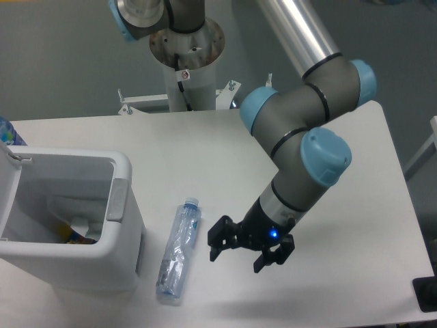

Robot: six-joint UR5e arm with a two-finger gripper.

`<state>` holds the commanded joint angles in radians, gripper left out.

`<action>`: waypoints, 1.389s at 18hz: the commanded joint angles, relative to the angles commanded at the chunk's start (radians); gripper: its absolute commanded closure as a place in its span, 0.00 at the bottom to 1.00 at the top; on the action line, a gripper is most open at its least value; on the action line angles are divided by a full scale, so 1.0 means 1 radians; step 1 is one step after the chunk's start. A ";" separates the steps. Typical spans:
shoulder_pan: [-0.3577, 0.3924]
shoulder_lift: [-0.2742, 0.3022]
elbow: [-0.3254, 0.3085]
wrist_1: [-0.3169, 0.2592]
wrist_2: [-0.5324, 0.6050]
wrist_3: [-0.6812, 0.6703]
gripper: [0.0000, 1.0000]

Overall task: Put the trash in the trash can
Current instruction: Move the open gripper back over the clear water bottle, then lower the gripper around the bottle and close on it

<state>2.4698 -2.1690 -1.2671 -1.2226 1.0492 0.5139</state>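
Note:
A crushed clear plastic bottle (178, 249) with a pale blue cap lies on the white table just right of the trash can (116, 268), a large white bin with a grey side panel. Something white and something yellow and blue show at the bottom of the bin; I cannot tell what they are. My gripper (236, 260) hangs open and empty well above the table, a short way right of the bottle and apart from it.
The arm's base column (186, 61) stands at the back middle of the table (355, 171). A blue object (8, 131) peeks in at the left edge behind the bin. A dark block (426, 294) sits off the front right corner.

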 joint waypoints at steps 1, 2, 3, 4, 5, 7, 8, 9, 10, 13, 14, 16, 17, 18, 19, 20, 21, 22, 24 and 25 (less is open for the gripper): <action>-0.003 -0.005 0.002 -0.002 0.024 -0.006 0.00; -0.014 -0.012 0.005 0.000 0.044 -0.011 0.00; -0.023 -0.020 0.011 -0.002 0.058 -0.012 0.00; -0.028 -0.028 0.012 0.000 0.075 -0.012 0.00; -0.034 -0.034 0.018 0.000 0.097 -0.018 0.00; -0.051 -0.046 0.023 0.000 0.130 -0.028 0.00; -0.055 -0.049 0.023 0.000 0.141 -0.028 0.00; -0.057 -0.052 0.023 0.000 0.147 -0.029 0.00; -0.058 -0.052 0.023 0.000 0.147 -0.029 0.00; -0.064 -0.054 0.023 0.000 0.156 -0.029 0.00; -0.066 -0.055 0.023 0.000 0.167 -0.029 0.00; -0.077 -0.061 0.021 0.000 0.173 -0.035 0.00; -0.081 -0.063 0.021 0.000 0.180 -0.047 0.00; -0.095 -0.072 0.025 0.002 0.181 -0.057 0.00; -0.106 -0.080 0.029 0.002 0.181 -0.061 0.00; -0.113 -0.089 0.034 0.002 0.183 -0.071 0.00; -0.132 -0.098 0.037 0.003 0.184 -0.080 0.00; -0.144 -0.109 0.040 0.003 0.184 -0.081 0.00; -0.164 -0.127 0.044 0.008 0.184 -0.083 0.00; -0.172 -0.135 0.048 0.008 0.186 -0.083 0.00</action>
<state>2.2980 -2.3040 -1.2195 -1.2149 1.2348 0.4310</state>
